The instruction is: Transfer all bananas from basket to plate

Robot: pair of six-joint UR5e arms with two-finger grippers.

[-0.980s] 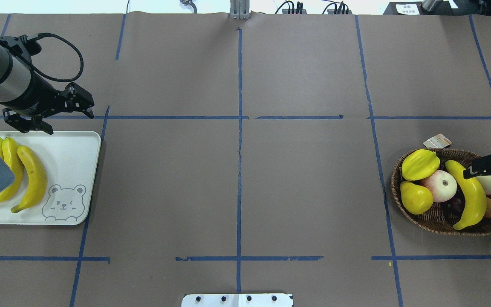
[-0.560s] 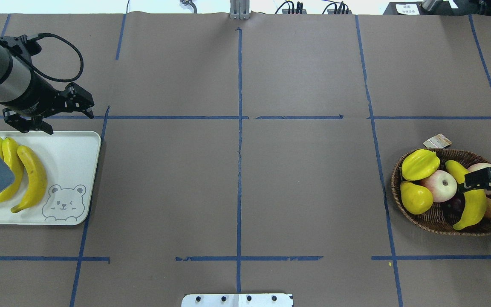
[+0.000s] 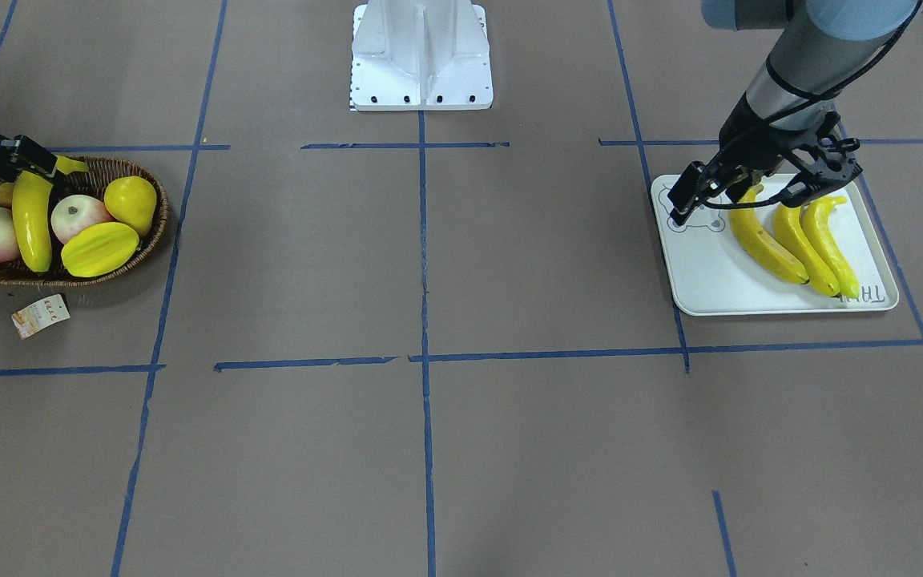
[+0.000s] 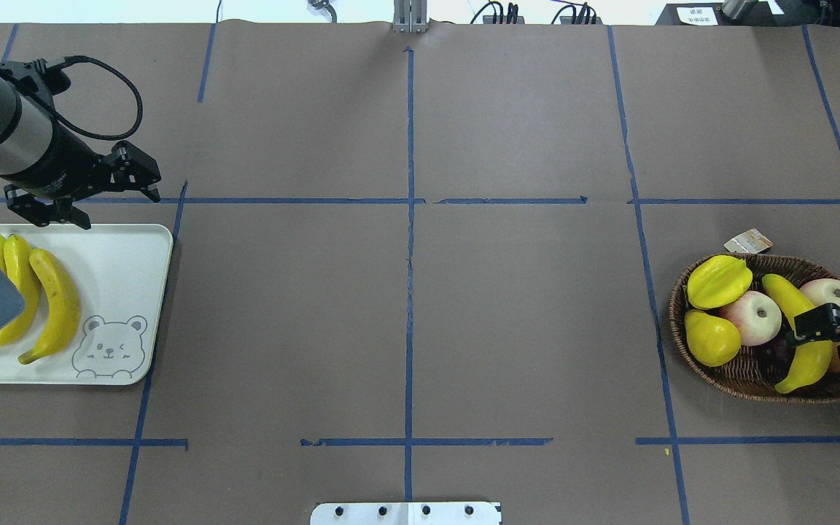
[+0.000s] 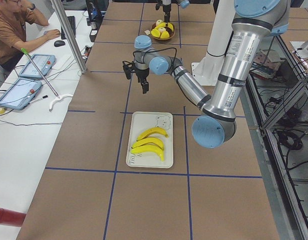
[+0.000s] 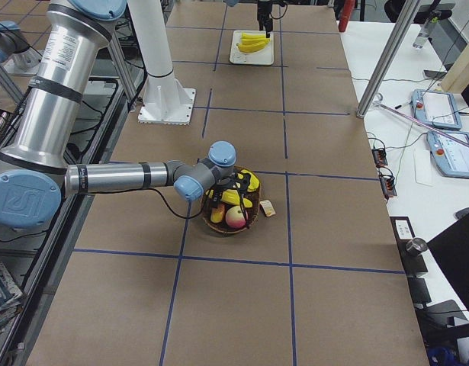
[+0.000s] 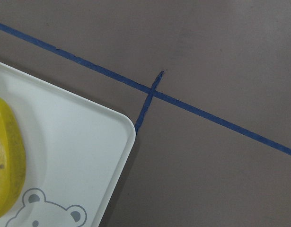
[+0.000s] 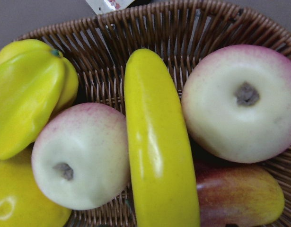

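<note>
Nearest, at the right gripper [image 4: 821, 335]: fingers parted, clamping nothing. Hangs low over the middle of the one banana [image 4: 808, 361] left in the basket [image 4: 741, 383]. Lies lengthwise there, smooth, glossy, gently curved. Flanked tightly by two matte, pink-blushed apples [image 8: 79, 156], one on either side. Hemmed in further by a ridged, waxy starfruit [image 4: 719, 281], a rounded yellow pear [image 4: 712, 337] and a red-and-yellow fruit [image 8: 240, 194] tucked against its lower end. Around all of it, dark-brown wicker, shallow and oval, with the ribs of the weave plain in the wrist view. Just beyond the rim, a small paper tag [image 4: 748, 240], flat on the bench [image 4: 522, 328]. Brown paper over that, crossed by blue tape lines [image 4: 409, 292]. Far across, at the opposite end: the plate [image 4: 135, 262], pale, smooth, round-cornered, printed with a grey bear face [image 4: 109, 348]. Carries three bananas [image 4: 59, 306] side by side, close together. Raised above its far corner, the left gripper [image 4: 117, 208], fingers spread wide, holding nothing.
</note>
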